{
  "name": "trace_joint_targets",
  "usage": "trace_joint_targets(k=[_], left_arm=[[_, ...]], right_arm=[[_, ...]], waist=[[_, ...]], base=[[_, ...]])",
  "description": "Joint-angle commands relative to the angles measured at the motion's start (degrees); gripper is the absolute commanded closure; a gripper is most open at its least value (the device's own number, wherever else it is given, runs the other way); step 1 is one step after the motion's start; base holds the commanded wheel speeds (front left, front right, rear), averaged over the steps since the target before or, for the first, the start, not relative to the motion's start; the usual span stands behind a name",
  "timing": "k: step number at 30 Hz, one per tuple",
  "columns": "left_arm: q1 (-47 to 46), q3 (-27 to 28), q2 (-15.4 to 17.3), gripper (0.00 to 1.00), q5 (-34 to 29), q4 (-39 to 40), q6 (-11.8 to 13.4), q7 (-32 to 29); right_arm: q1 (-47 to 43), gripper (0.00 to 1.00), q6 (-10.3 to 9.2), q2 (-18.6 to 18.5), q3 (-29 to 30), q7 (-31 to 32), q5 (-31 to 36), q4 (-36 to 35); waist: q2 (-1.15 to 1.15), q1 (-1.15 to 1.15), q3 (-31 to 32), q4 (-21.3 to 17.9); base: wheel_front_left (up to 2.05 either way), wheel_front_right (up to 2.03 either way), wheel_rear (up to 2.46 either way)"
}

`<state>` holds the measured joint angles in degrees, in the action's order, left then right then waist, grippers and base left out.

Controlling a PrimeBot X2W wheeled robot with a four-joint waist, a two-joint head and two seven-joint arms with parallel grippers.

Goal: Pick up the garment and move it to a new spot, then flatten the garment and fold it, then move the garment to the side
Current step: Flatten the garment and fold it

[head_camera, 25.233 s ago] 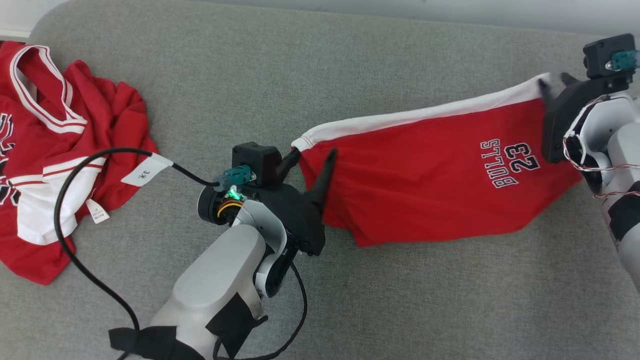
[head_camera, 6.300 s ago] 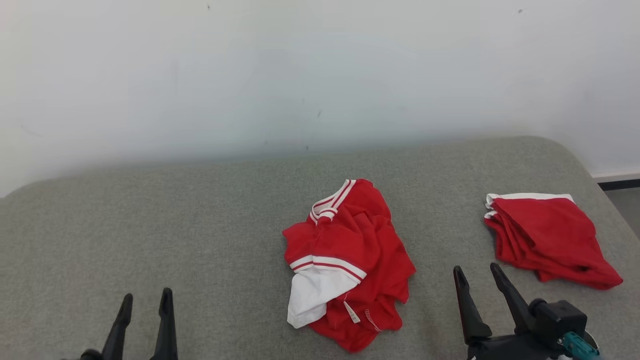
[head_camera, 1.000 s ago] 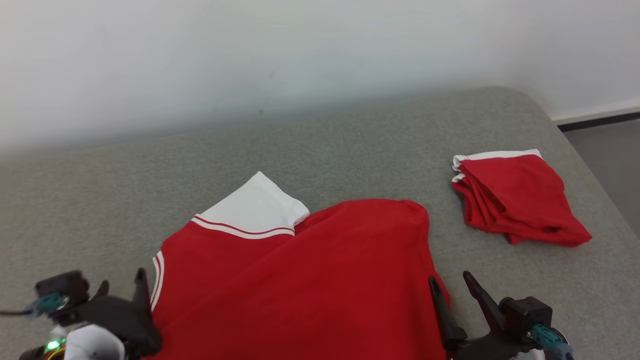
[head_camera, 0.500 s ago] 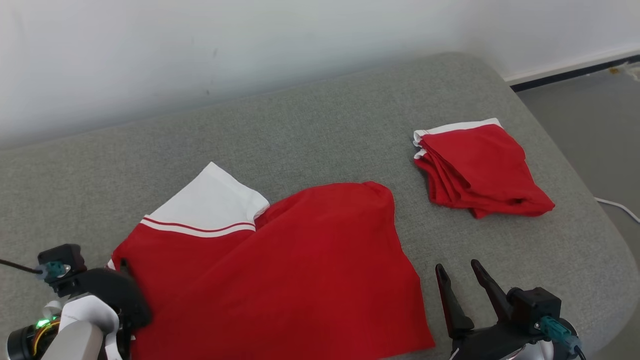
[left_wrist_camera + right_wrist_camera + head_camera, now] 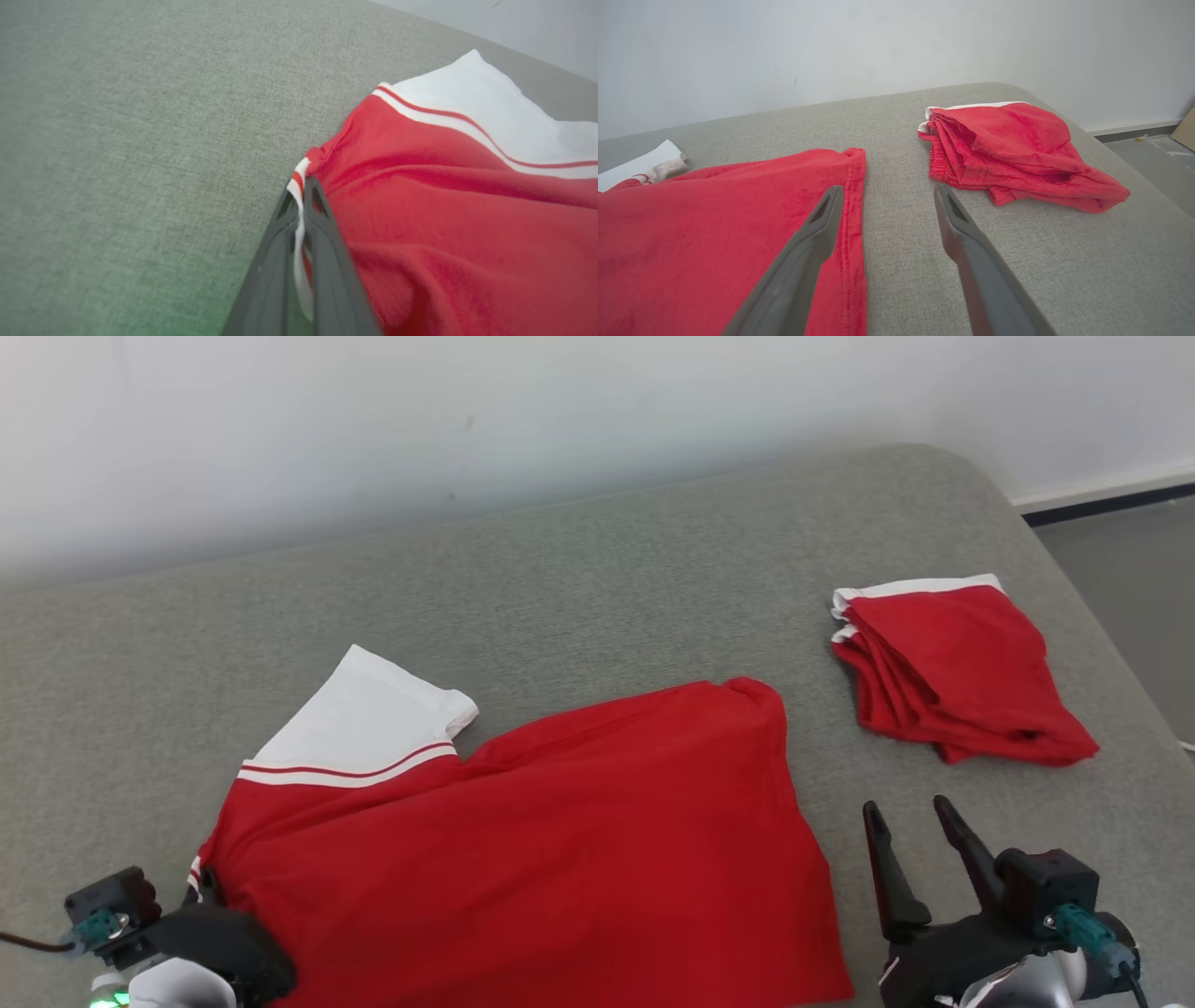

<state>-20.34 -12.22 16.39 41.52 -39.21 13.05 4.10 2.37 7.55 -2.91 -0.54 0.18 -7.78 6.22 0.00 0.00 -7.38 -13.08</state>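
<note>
1. Your left fingers (image 5: 275,261) are clamped on the white-striped edge of the garment (image 5: 523,840), at 8 o'clock in the head view.
2. Your right fingers (image 5: 885,868) stand apart, just beside the garment's 3 o'clock hem.
3. The garment lies spread on the grey cushion (image 5: 597,579); folded red shorts (image 5: 952,663) sit at 2 o'clock.

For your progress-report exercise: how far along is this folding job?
Done: the shorts lie folded on the couch. In hand: the shirt is mostly spread out, the left claw shut on its striped edge, the right claw open beside its hem. Left: flattening, folding and moving it aside.
</note>
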Motion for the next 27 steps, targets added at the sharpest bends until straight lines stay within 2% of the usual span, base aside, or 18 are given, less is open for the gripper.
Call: trace_joint_targets(k=[1, 6, 7, 8, 9, 11, 12, 14, 15, 16, 17, 23, 27], left_arm=[[1.75, 0.36, -0.31, 1.0, 0.55, 0.24, -0.33, 0.77], [3.08, 0.47, -0.41, 1.0, 0.92, 0.27, -1.3, 2.62], [3.13, 0.52, -0.36, 0.91, 0.92, -0.01, -1.56, 2.97], [3.13, 0.52, -0.36, 0.91, 0.92, -0.01, -1.56, 2.97], [3.11, 0.37, -0.48, 0.69, 1.1, -0.35, -2.01, 2.88], [2.87, 0.1, -0.81, 0.73, 1.39, -0.94, -2.96, 3.39], [2.78, -0.08, -0.93, 1.0, 1.37, -1.4, -3.37, 3.61], [2.57, -0.26, -1.26, 1.0, 1.63, -2.53, -4.26, 4.05], [2.35, -0.37, -1.37, 0.87, 1.58, -2.98, -4.58, 4.37], [2.09, -0.57, -1.59, 0.17, 1.51, -3.56, -4.97, 4.73], [1.81, -0.54, -1.76, 0.0, 1.61, -4.01, -5.38, 5.38], [2.09, -0.67, -2.77, 0.0, 1.65, -6.14, -7.56, 8.34], [3.43, -0.18, -1.84, 0.0, 1.5, -5.39, -7.99, 9.4]], right_arm=[[0.96, 0.0, -0.14, 0.01, 1.03, 1.18, 0.78, -0.83], [4.35, 0.0, -0.14, 0.02, 3.75, 7.86, 2.16, -0.08], [5.62, 0.0, -0.14, 0.03, 3.97, 9.36, 2.52, 0.21], [5.62, 0.0, -0.14, 0.03, 3.97, 9.36, 2.52, 0.21], [6.83, 0.0, -0.14, -0.02, 4.67, 10.93, 2.78, 0.74], [9.07, 0.0, -0.14, -0.01, 5.49, 13.96, 2.96, 1.94], [10.21, 0.0, -0.14, 0.02, 5.76, 15.15, 2.9, 2.64], [12.62, 0.0, -0.14, 0.0, 6.39, 17.5, 2.83, 3.89], [13.79, 0.0, -0.14, 0.01, 6.41, 18.21, 2.91, 4.4], [15.02, 0.0, -0.14, -0.01, 6.58, 18.7, 3.09, 4.84], [15.95, 0.0, -0.14, 0.01, 6.46, 18.98, 3.04, 5.23], [18.69, 0.0, -0.14, -0.01, 5.13, 18.83, 1.75, 6.85], [16.96, 0.0, -0.14, 0.01, 4.89, 18.42, 1.4, 6.84]], waist=[[0.0, 0.0, 0.16, 2.31], [0.0, 0.0, -0.05, 4.42], [0.0, 0.0, -0.15, 4.73], [0.0, 0.0, -0.15, 4.73], [0.0, 0.0, -0.27, 5.11], [0.0, 0.0, -0.43, 5.86], [0.0, 0.0, -0.47, 6.17], [0.0, 0.0, -0.63, 6.83], [0.0, 0.0, -0.68, 7.11], [0.0, 0.0, -0.68, 7.44], [0.0, 0.0, -0.66, 7.68], [0.0, 0.0, 0.8, 9.05], [0.0, 0.0, 2.57, 9.38]], base=[[0.0, 0.0, 0.0], [0.0, 0.0, 0.0], [0.0, 0.0, 0.0], [0.0, 0.0, 0.0], [0.0, 0.0, 0.0], [0.0, 0.0, 0.0], [0.0, 0.0, 0.0], [0.0, 0.0, 0.0], [0.0, 0.0, 0.0], [0.0, 0.0, 0.0], [0.0, 0.0, 0.0], [0.0, 0.0, 0.0], [0.0, 0.0, 0.0]])
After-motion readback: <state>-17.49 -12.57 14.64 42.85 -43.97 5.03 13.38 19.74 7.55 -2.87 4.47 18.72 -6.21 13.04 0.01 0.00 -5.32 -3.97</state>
